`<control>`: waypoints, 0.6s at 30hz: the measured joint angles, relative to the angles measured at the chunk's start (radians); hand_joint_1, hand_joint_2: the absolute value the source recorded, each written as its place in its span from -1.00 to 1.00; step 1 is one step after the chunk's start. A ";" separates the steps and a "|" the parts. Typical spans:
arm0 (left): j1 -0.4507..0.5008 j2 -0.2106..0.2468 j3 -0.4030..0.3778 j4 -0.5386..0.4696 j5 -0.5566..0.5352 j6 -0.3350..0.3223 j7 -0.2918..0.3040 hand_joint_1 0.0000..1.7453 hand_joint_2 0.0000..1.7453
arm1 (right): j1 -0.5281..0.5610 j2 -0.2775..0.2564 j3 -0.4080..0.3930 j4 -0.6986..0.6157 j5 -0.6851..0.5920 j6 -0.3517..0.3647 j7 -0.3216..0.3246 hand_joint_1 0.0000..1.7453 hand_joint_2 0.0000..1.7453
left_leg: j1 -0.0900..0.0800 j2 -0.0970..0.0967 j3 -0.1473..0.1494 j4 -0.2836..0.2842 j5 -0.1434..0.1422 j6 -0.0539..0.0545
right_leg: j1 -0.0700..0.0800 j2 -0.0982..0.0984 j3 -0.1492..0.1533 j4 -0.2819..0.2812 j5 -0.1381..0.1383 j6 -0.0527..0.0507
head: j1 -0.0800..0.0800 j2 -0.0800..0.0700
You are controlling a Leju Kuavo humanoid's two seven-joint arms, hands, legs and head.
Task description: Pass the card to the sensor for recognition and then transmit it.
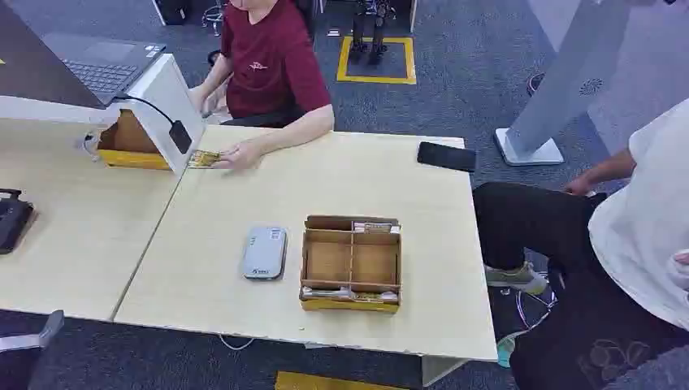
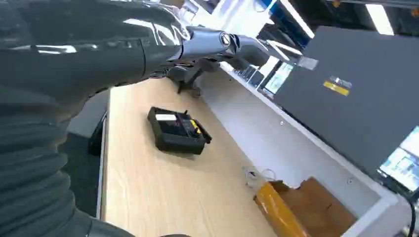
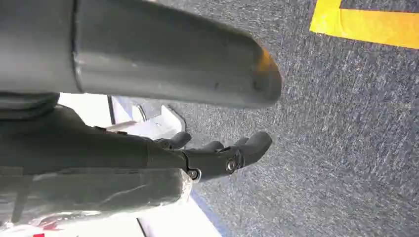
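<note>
So the desk (image 1: pixel 244 268) stretches wide and pale across the head view, two people seated around it — one in a red shirt at the far edge, one in white off to the right. On the desk sits the wooden compartment box (image 1: pixel 351 262), with what look like cards standing in its near and far slots, and just beside it the grey sensor (image 1: pixel 264 253) lying flat. A black phone (image 1: pixel 446 156) rests near the far right corner, well apart from both.

Risk number one: the person's hand (image 1: pixel 240 154) at the far edge is resting on a card (image 1: pixel 203 158) by the white stand — if the robot reaches while that hand is on the desk, they could clash. Risk two: the cards in the box stand thin and close to the walls, so a pinch could slip or drag the light box toward the sensor.

Now the robot hands. The right robot hand (image 3: pixel 217 153) hangs over the carpet, fingers gently curled with gaps between them, holding nothing. The left robot hand (image 2: pixel 217 47) is raised over the neighbouring desk with a black device (image 2: pixel 178 131) below it — whether its fingers are spread or pressed together, I cannot tell. Both are far from the box, so a long approach lies ahead, and a misjudged one could knock the sensor.
</note>
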 joint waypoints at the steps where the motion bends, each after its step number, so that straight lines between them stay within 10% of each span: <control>1: 0.002 0.007 -0.013 0.000 -0.025 0.013 0.005 -1.00 1.00 | 0.000 0.000 -0.001 0.000 0.005 0.000 0.000 -1.00 -1.00 | 0.000 0.000 0.000 0.000 0.000 0.000 | 0.000 0.000 0.000 0.000 0.000 0.000 | 0.000 0.000; 18: -0.016 0.237 -0.318 0.016 -0.448 0.238 0.165 -1.00 1.00 | -0.009 0.005 -0.030 0.000 0.082 -0.001 -0.011 -1.00 -1.00 | 0.000 0.000 0.000 0.000 0.001 -0.001 | 0.000 0.001 -0.001 0.000 0.000 0.000 | 0.000 0.000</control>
